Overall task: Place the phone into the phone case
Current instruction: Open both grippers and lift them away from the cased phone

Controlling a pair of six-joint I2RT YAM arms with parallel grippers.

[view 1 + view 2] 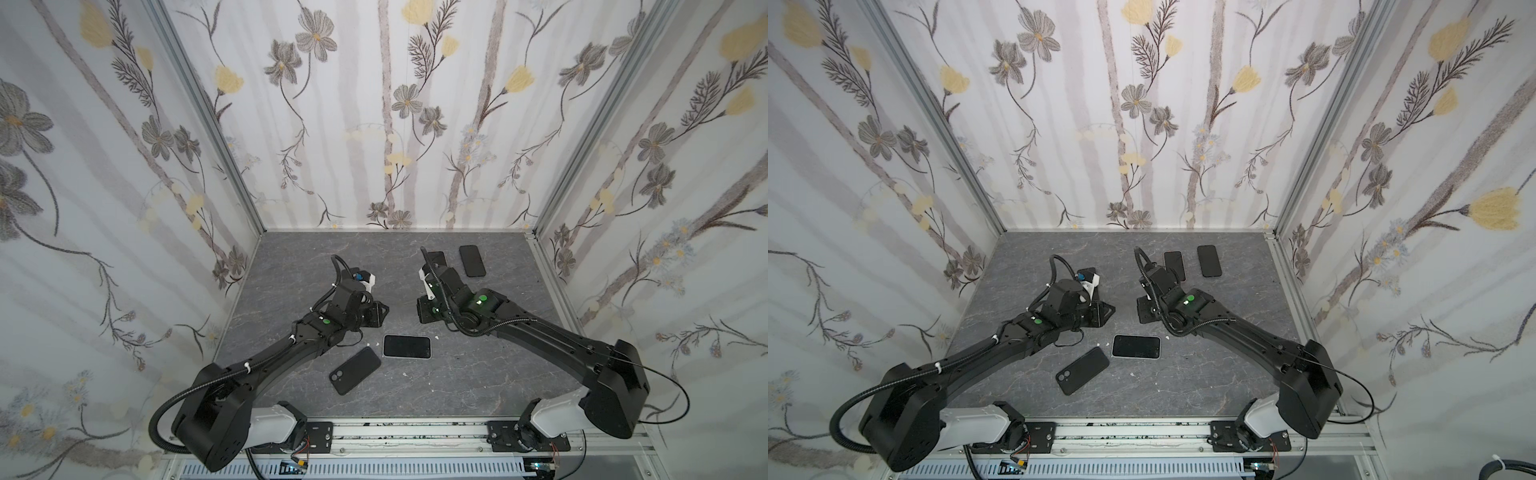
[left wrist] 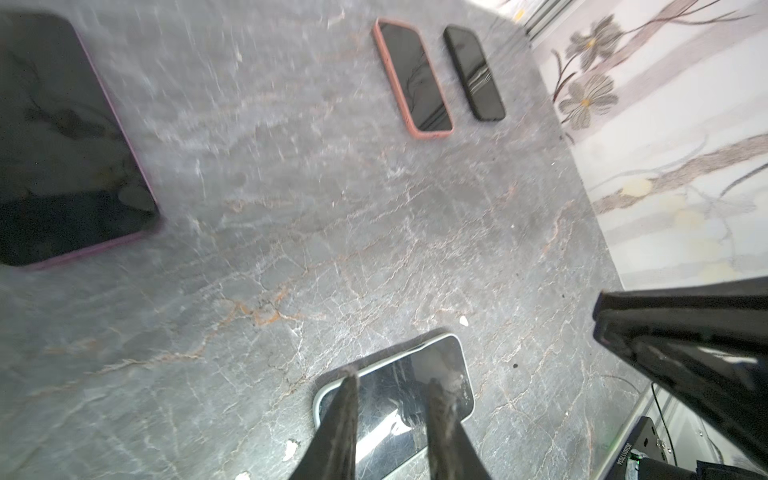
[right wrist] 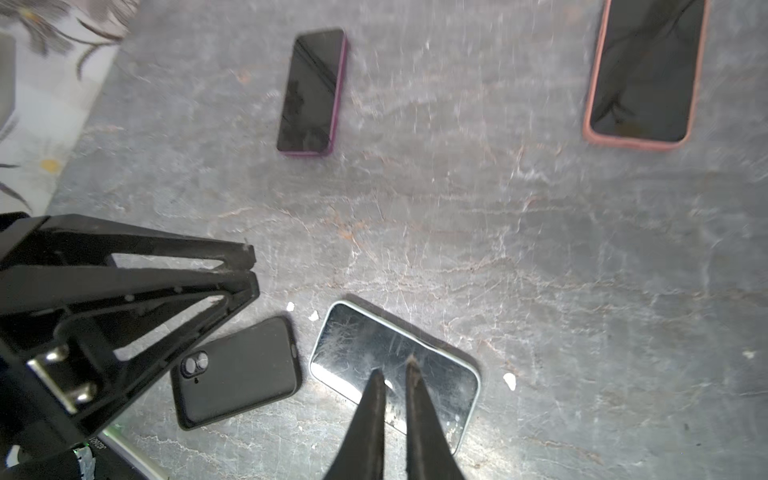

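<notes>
Marble table [image 1: 457, 374]: left gripper [image 2: 392, 386], right gripper [image 3: 395, 368] narrowly parted, empty; I'd widen, pinch phone [image 1: 406, 346] edgewise, square it to case [image 1: 354, 376].

A: Where's the free room?
B: The front right of the desk [image 1: 490, 374] is bare. Phone [image 1: 406, 346] and black phone case [image 1: 354, 376] sit just beside each other with a tight gap.
A: And the middle?
B: Left claw [image 2: 395, 379] and right claw [image 3: 394, 366] hang there. The back is blocked by a purple-cased phone [image 3: 311, 93], a pink-cased phone [image 2: 413, 79] and a black phone [image 1: 472, 260].
</notes>
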